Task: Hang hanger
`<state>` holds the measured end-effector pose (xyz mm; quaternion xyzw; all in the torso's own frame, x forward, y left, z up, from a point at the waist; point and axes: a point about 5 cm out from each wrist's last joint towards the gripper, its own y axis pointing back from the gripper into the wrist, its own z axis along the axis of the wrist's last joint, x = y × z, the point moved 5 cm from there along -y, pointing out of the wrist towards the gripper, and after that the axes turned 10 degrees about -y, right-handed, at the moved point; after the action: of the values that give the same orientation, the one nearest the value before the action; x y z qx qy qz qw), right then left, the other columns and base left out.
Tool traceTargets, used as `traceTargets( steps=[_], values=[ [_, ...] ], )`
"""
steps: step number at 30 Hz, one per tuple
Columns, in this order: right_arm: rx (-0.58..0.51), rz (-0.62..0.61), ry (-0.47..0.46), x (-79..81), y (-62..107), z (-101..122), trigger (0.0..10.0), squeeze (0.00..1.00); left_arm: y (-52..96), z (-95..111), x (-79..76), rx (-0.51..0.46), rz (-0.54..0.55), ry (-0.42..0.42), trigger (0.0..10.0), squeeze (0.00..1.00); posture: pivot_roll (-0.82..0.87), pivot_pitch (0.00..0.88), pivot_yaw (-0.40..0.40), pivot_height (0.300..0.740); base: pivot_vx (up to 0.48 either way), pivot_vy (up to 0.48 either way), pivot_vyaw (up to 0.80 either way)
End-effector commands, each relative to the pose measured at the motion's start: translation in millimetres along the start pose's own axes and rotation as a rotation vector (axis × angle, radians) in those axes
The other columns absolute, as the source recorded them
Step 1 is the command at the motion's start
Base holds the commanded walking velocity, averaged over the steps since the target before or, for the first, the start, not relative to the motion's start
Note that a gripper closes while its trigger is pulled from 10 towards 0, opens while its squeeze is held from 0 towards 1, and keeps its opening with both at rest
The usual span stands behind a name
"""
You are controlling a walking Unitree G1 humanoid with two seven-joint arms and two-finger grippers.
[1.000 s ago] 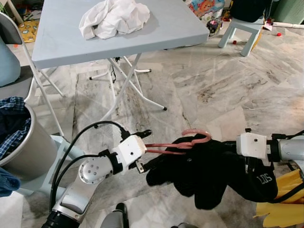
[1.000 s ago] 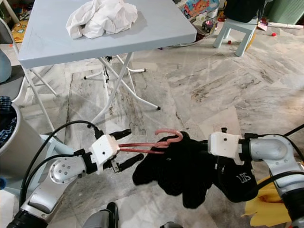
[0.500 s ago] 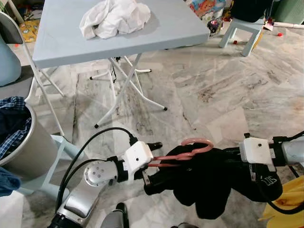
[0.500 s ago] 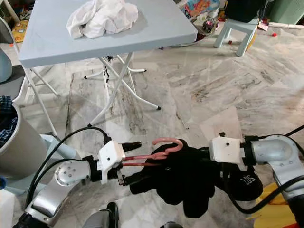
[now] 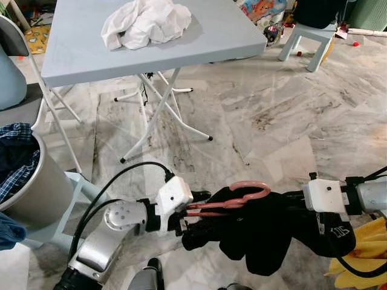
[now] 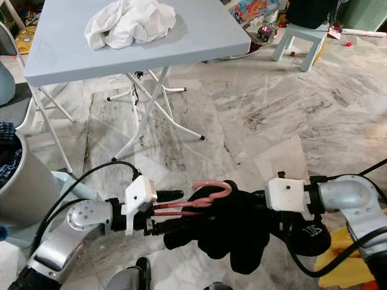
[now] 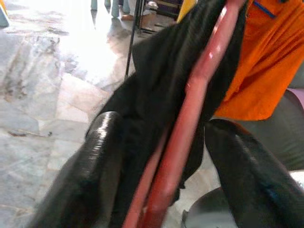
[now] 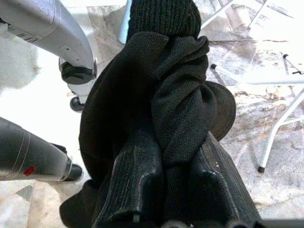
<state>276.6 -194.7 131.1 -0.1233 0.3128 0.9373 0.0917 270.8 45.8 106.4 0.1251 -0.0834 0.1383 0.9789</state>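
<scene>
Marble floor [image 5: 290,115] below, both arms were at a pink hanger [image 5: 233,196] mid-air: left tool [image 5: 192,208] open around its bars, right tool [image 8: 166,190] pinching the black garment [image 5: 266,232] draped over it.

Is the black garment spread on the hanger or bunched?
Bunched. The black garment hangs in a crumpled clump below the pink hanger, between the left gripper and right gripper.
</scene>
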Motion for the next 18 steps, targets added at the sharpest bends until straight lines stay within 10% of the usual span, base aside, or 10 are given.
traceTargets(
  steps=[1, 18],
  values=[
    [-0.01, 0.016, 0.028, 2.3, -0.2, 5, 10.0, 0.0, 0.5, 4, -4.0, -0.009, -0.026, -0.001, 0.0, 0.0, -0.05, 0.214, -0.02, 0.74, 0.0, 0.0, 0.0],
    [-0.032, -0.006, 0.025, -0.8, -2.7, 9, 10.0, 0.0, -1.7, -19, -20.6, 0.076, -0.111, 0.016, 0.0, 0.0, -0.05, 0.213, -0.02, 0.74, 0.0, 0.0, 0.0]
  ],
)
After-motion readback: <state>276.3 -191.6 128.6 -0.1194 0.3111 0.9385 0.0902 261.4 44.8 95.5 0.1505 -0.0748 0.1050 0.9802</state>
